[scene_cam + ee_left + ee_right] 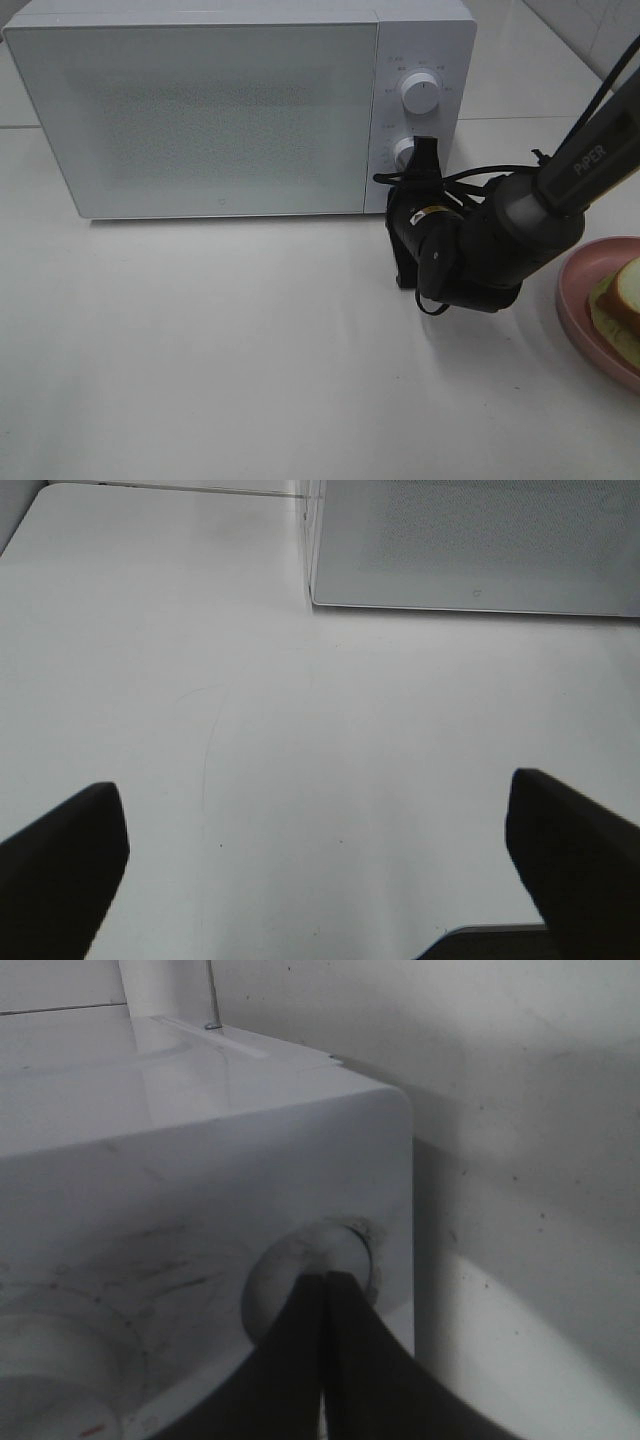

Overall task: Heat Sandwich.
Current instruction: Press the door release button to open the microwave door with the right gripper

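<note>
We see the white microwave (200,110) standing on the table (250,350) with its door closed. The right gripper (427,150) has its jaws pressed together, holding nothing, and its tips sit at the lower knob (404,153), below the upper knob (420,92). The left gripper (316,810) hangs over bare table near the microwave's corner, its jaws spread wide and empty. The sandwich (625,290) lies on the pink plate (580,300) at the right edge of the high view, well apart from both grippers.

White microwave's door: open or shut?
Shut. The frosted grey door lies flush with the white microwave's dial panel; no gap shows.
</note>
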Robot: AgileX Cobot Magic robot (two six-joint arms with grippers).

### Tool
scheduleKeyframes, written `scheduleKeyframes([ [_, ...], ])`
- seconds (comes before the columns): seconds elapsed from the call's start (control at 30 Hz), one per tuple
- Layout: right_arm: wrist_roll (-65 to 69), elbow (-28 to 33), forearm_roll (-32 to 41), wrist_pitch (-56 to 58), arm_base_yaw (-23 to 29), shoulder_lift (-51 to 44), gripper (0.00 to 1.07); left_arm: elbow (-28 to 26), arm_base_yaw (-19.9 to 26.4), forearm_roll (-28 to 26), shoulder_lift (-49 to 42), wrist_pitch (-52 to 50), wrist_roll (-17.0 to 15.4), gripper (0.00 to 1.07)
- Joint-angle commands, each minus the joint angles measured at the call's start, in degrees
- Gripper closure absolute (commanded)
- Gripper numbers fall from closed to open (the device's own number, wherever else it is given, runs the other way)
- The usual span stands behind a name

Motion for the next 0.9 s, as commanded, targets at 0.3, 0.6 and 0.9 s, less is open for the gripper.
scheduleKeyframes([
  [0.3, -3.6, -3.3, 3.3, -6.0, -1.0, 0.3, 1.07, 0.1, 0.3, -0.4, -1.3, -0.7, 0.1, 0.10],
  [0.6, -8.2, -9.2, 3.7, -6.2, -4.4, 0.5, 1.07, 0.1, 0.3, -0.4, -1.3, -0.7, 0.1, 0.10],
  [0.9, -9.3, -11.3, 3.3, -1.3, -4.8, 0.5, 1.07, 0.1, 0.3, -0.4, -1.3, -0.7, 0.1, 0.10],
])
